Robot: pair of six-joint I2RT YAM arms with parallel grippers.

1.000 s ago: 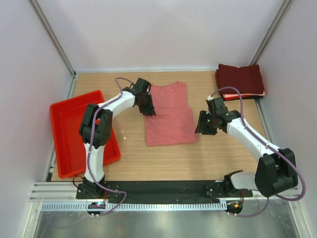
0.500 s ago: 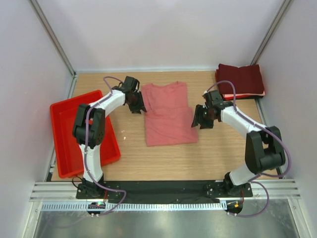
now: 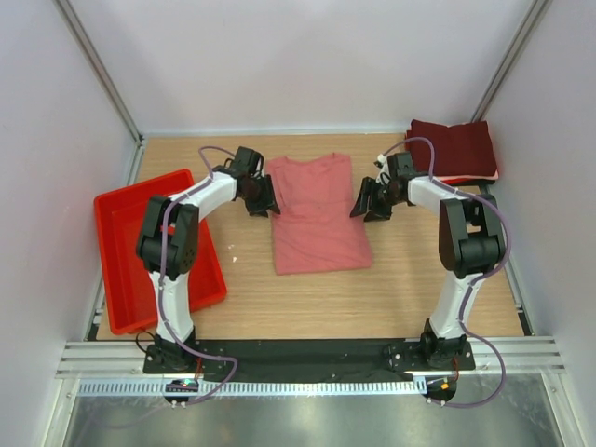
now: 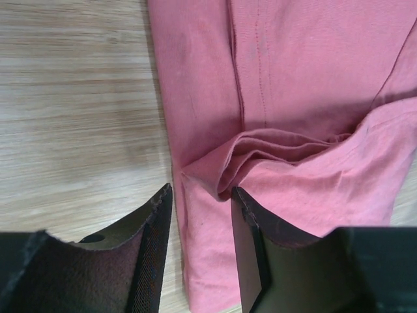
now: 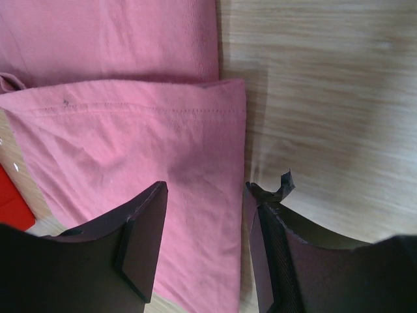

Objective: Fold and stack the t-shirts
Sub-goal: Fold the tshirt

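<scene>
Both jaws gape empty beside the salmon-pink cloth t-shirt [image 3: 319, 212]. Sleeves [image 4: 313, 176] look tucked; halving it seems next, pinching both edges.

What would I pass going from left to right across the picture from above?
red tray → left gripper → pink shirt → right gripper → pile of dark red shirts

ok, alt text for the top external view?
Salmon-pink t-shirt lies partly folded on the table, left end effector and right end effector open at its side edges. Folded maroon t-shirts stacked far right; red tray left.
</scene>
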